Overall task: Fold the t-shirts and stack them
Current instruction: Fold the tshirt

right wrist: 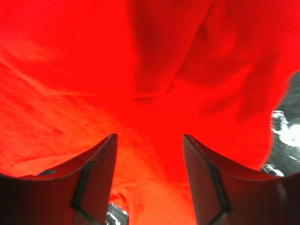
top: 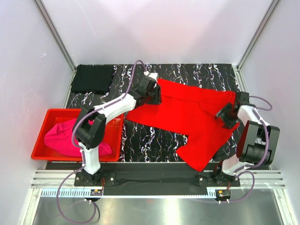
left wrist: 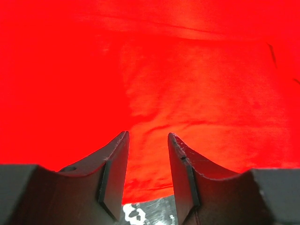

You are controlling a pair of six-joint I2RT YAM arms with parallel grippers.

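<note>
Left end effector [left wrist: 147, 136]: part-open, raised above left part of red t-shirt [top: 187, 117], not clamped. Right end effector [right wrist: 150, 137]: wider open, over right side of same cloth. Red t-shirt spread partly folded across bench [top: 154, 138]. Black t-shirt [top: 92, 78] at far-left corner. Magenta t-shirt [top: 61, 138] bundled in red bin [top: 40, 136].

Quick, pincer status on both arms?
Left pincer: open, red t-shirt lying below its fingers.
Right pincer: open, over the same shirt.
</note>
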